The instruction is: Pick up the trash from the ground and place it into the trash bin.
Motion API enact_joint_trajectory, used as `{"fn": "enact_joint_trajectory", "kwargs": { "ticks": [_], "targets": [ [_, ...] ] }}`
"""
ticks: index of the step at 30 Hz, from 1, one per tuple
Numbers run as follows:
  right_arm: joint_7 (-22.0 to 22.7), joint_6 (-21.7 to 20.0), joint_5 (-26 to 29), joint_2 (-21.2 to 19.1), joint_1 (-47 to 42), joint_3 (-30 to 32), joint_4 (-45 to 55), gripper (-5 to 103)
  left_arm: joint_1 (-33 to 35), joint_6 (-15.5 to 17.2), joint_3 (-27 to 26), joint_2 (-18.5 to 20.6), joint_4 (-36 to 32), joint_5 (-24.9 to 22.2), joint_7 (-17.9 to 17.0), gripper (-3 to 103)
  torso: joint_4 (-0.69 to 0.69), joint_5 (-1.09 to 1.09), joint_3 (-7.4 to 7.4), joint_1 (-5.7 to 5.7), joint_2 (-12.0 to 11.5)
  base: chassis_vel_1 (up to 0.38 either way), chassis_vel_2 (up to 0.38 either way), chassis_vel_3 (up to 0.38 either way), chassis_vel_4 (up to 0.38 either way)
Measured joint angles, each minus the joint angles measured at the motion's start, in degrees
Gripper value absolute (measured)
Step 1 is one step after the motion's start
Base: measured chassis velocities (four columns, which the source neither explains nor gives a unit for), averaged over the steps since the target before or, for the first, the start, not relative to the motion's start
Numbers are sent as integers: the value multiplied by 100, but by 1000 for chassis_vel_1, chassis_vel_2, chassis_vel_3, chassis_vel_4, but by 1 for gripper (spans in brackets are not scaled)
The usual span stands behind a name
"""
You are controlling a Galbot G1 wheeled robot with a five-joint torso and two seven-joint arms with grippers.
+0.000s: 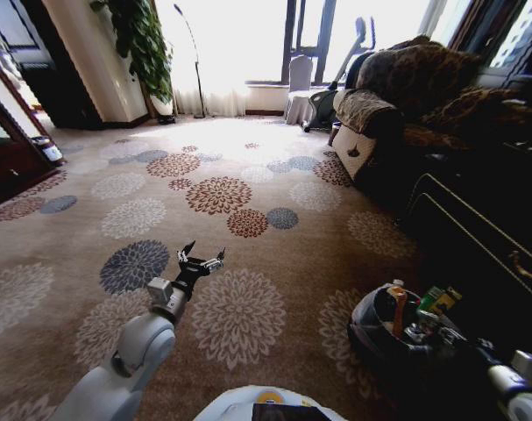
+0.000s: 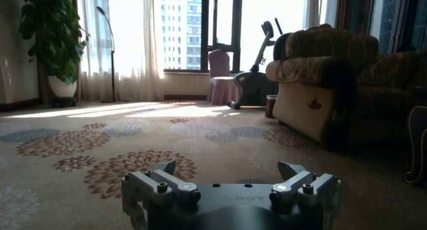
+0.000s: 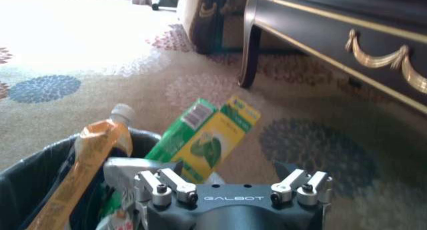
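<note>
Bin (image 1: 371, 329): a small round dark container lined with a translucent grey bag (image 3: 37, 165), standing on the carpet (image 1: 248, 263) at the robot's right, near the foot of a dark cabinet (image 1: 485, 237) with gilt trim. Contents: the trash stands up out of the rim. An orange pouch (image 3: 83, 165) with a pale screw cap leans on the left wall of the liner; beside it a green-and-yellow carton (image 3: 203, 137), flat-sided and printed with a barcode, tilts upward and outward over the rim. More pieces lie lower in the bin, too dark to tell apart.

Right gripper (image 3: 230, 172): grey metal, marked GALBOT, poised over the bin mouth, jaws spread with nothing between them; the carton is just beyond its fingers (image 3: 163, 177).

Left gripper (image 1: 201, 260): held out low over the carpet at the robot's left front, well apart from the bin, jaws spread and empty, as the left wrist view (image 2: 230, 172) confirms.

Carpet: short-pile, beige, patterned with round floral medallions in rust, slate blue and cream. An upholstered armchair (image 1: 397, 96) stands beyond the cabinet.
</note>
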Motion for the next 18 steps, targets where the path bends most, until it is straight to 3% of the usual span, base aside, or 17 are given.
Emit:
{"fn": "enact_joint_trajectory", "kwargs": {
  "ticks": [4, 11, 18],
  "targets": [
    [0, 35, -121, -36, -181, 272, 183, 99, -114, -47, 92, -88, 148, 6, 48, 100, -1, -2, 0, 0, 0, 0, 0, 0, 0],
    [2, 34, -186, -38, -345, 591, 930, 100, -214, -106, 179, -201, 303, 36, 135, 100, -3, -3, 0, 0, 0, 0, 0, 0, 0],
    [1, -468, -391, 63, 177, -304, 2186, 100, 183, -83, -48, -380, 256, 402, 252, 100, 1, -3, 0, 0, 0, 0, 0, 0, 0]
  ]
}}
